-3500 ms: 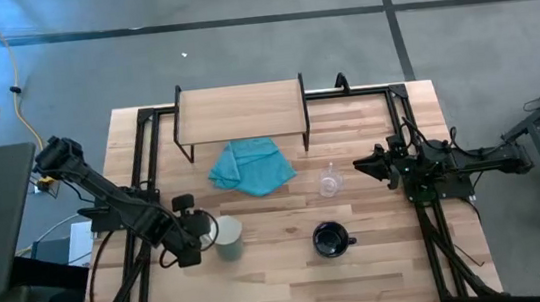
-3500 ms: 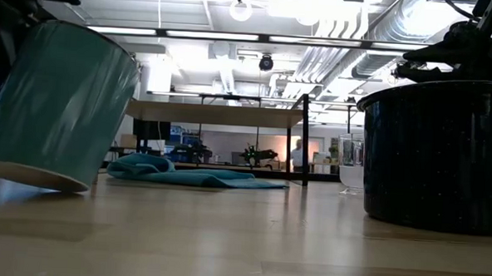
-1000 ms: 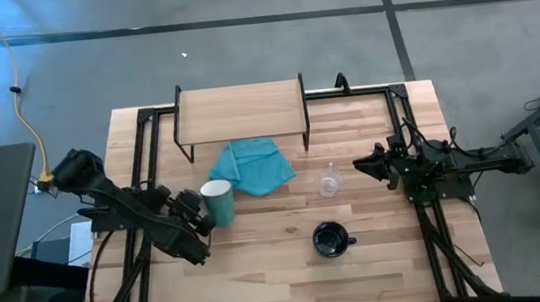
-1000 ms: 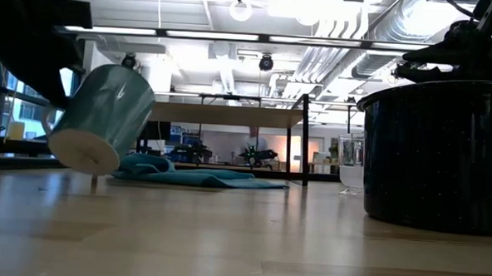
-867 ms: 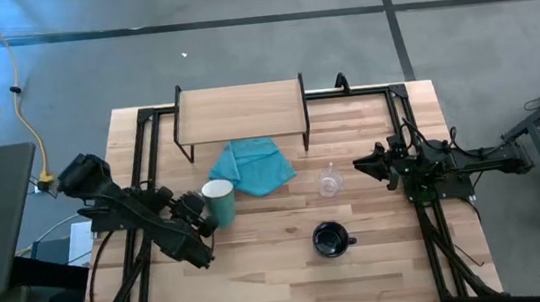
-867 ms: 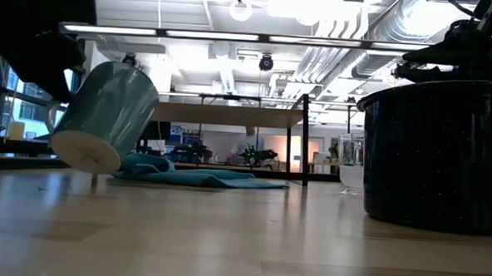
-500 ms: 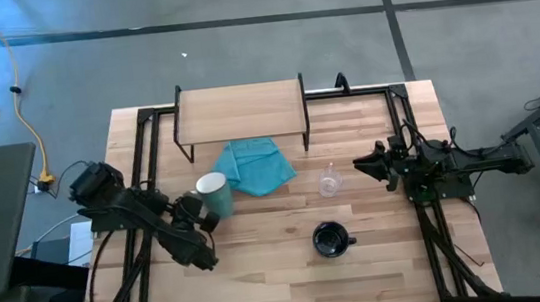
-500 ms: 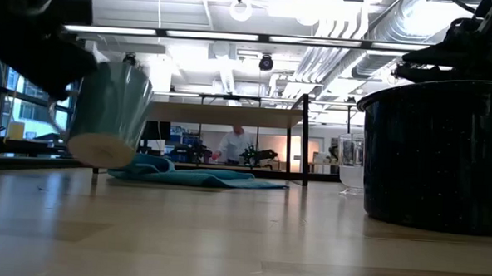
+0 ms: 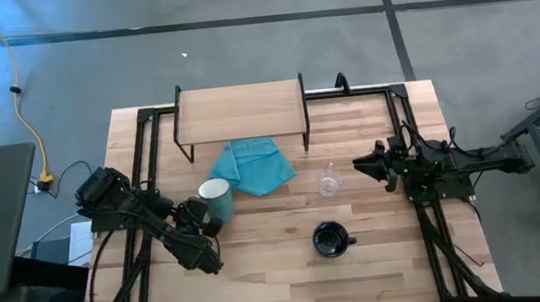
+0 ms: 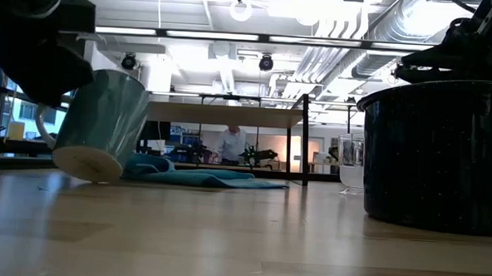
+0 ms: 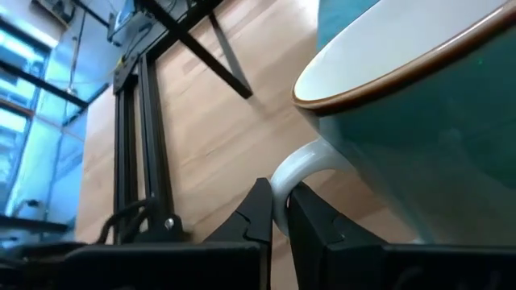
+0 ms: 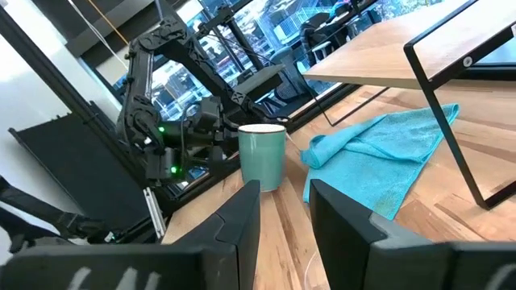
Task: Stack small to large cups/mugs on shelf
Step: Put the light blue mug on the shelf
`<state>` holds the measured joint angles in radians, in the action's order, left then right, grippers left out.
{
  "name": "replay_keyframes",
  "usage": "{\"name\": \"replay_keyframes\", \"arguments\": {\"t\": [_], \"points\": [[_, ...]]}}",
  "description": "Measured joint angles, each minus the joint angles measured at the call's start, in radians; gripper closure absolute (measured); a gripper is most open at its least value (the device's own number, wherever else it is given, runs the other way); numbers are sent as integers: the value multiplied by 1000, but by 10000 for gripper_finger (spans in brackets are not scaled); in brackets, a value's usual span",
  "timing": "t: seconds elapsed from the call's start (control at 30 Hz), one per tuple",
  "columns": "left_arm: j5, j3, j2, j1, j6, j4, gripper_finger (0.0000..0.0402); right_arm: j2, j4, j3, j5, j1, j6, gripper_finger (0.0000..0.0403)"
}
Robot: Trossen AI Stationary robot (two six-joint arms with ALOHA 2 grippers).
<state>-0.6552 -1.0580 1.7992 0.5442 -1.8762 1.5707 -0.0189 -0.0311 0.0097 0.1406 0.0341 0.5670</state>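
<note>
The pale green mug (image 9: 217,198) hangs tilted beside the teal cloth (image 9: 252,166), with my left gripper (image 9: 203,215) shut on its handle. The clear glass cup (image 9: 329,181) stands upright mid-table, and the black mug (image 9: 331,239) stands nearer the front edge. The shelf (image 9: 241,111), a light-wood board on black legs, stands at the far edge with nothing on it. My right gripper (image 9: 360,165) waits open, level, to the right of the glass cup. My left gripper pinches the mug's loop handle (image 11: 297,167) between its two fingertips (image 11: 260,216). The fingers come from the near left, slanting down. The mug (image 10: 101,123) is tilted, mouth leaning away from the gripper. I cannot tell whether its base edge (image 10: 85,164) touches the table.
The teal cloth (image 12: 379,153) lies crumpled in front of the shelf's legs (image 12: 451,137). Black frame rails (image 9: 142,174) run along both sides of the table. Bare wood lies between the green mug and the black mug.
My left gripper has tipped further downward while holding the green mug by its handle. The mug has moved to beside the cloth, swung nearly upright, then tilted back.
</note>
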Motion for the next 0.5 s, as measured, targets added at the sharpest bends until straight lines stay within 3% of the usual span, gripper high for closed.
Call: {"name": "replay_keyframes", "arguments": {"t": [0.5], "points": [[-15,-5,0,3,73,-35,362,0,0,0,0,0,0,302]]}}
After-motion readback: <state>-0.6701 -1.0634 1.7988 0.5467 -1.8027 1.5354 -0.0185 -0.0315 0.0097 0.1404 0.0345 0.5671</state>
